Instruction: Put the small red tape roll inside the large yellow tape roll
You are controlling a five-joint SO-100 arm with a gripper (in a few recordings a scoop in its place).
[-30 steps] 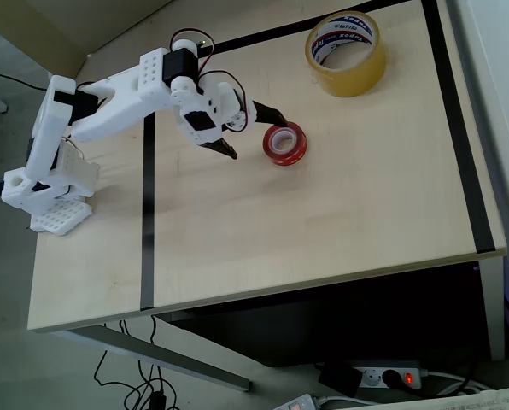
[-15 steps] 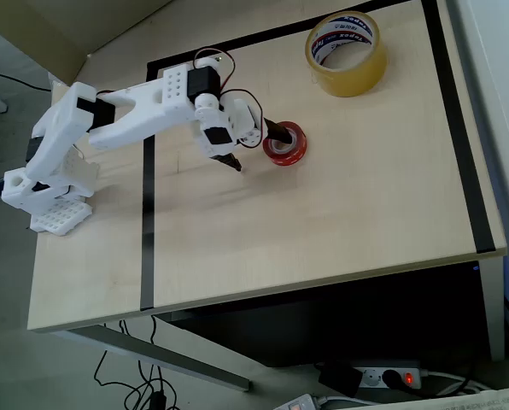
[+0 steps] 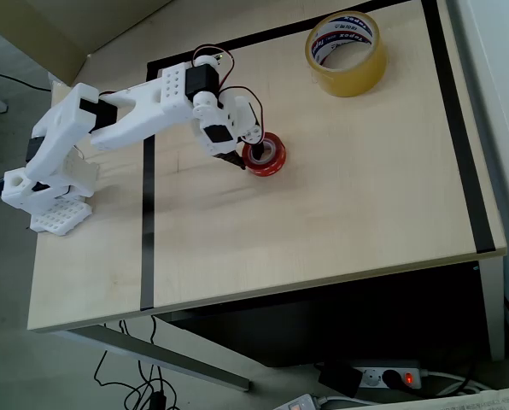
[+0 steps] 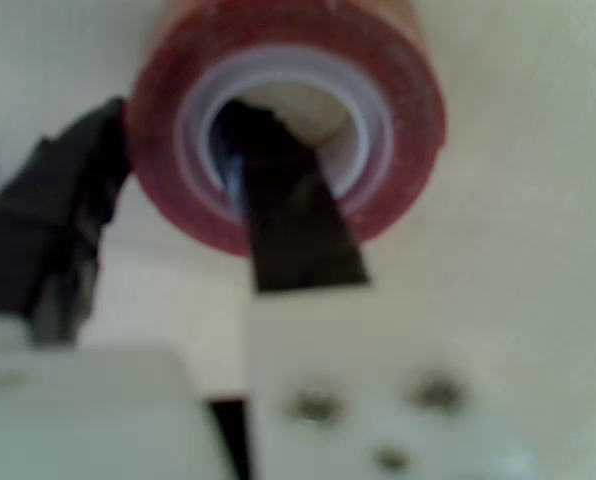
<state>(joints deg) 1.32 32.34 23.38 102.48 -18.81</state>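
Note:
The small red tape roll (image 3: 267, 157) lies near the middle of the light wooden table (image 3: 323, 213), just right of the white arm. My gripper (image 3: 248, 158) is shut on the roll's left wall. In the wrist view one black finger (image 4: 288, 200) reaches into the red roll's (image 4: 398, 110) pale core, and the other finger (image 4: 63, 215) presses on its outer left side, with the gripper (image 4: 173, 175) astride the wall. The large yellow tape roll (image 3: 361, 75) stands flat at the table's far right corner, well apart from the red roll.
Black tape lines (image 3: 147, 213) mark a rectangle on the table. The arm's white base (image 3: 45, 192) sits at the left edge. The table's front edge (image 3: 263, 295) drops to the floor with cables and a power strip (image 3: 383, 376).
The jaws have closed on the red roll's wall. The roll has shifted left and slightly toward the front edge with the gripper.

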